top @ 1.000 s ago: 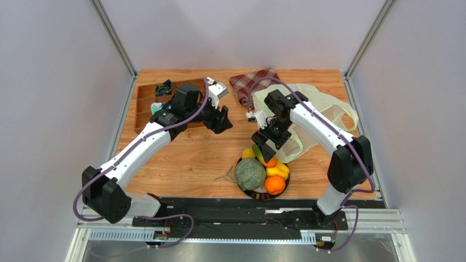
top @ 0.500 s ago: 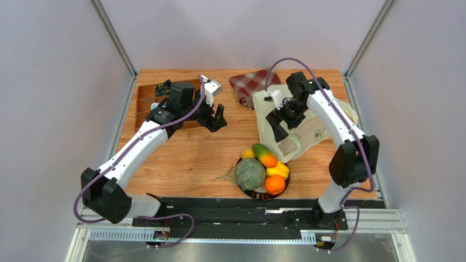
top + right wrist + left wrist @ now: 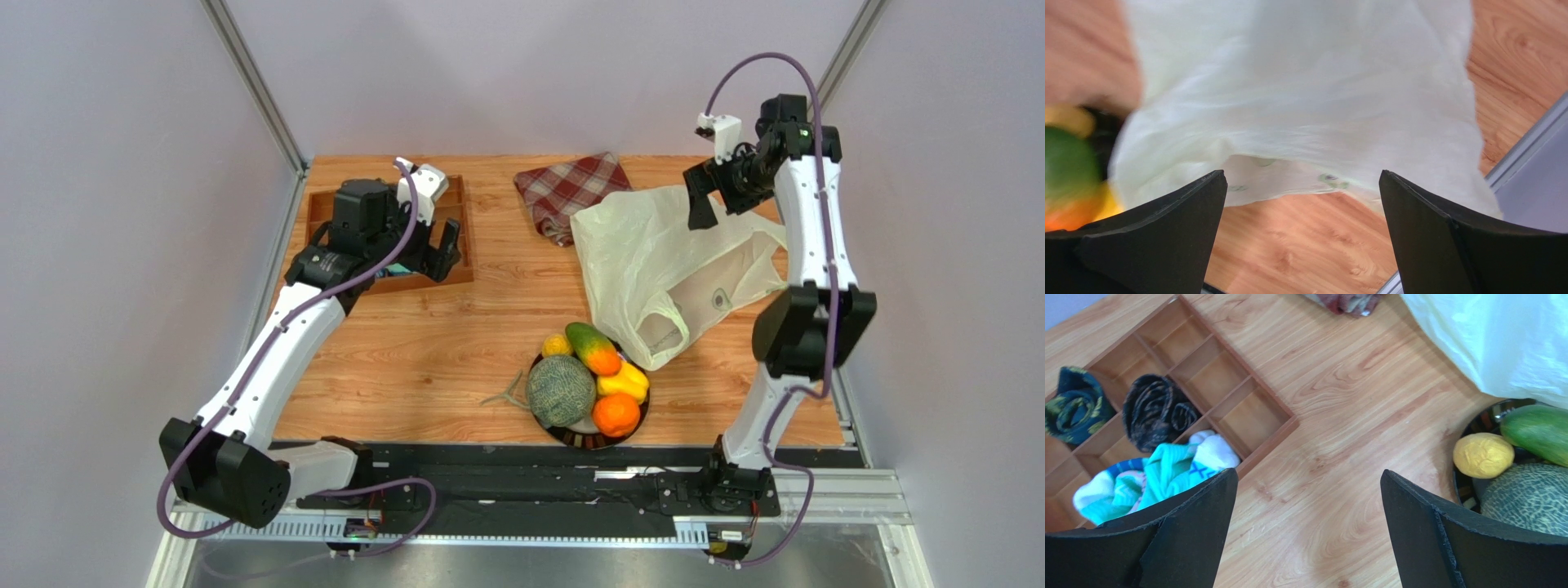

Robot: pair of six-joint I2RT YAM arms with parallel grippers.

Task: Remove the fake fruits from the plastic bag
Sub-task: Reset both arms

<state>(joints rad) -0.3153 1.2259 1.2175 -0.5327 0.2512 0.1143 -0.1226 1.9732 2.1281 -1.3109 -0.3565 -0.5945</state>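
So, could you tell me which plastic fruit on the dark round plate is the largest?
The netted grey-green melon on the plate's left side; it plainly outsizes the yellow citrus, green-orange mango, yellow pepper and round orange.

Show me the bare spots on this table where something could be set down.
Widest bare wood: the tabletop centre, bordered by the compartment tray, plaid cloth, plastic bag and plate. A second patch lies near left, between the left arm and the plate. Crowded: the plate, heaped with fake fruits, and the far right under the bag.
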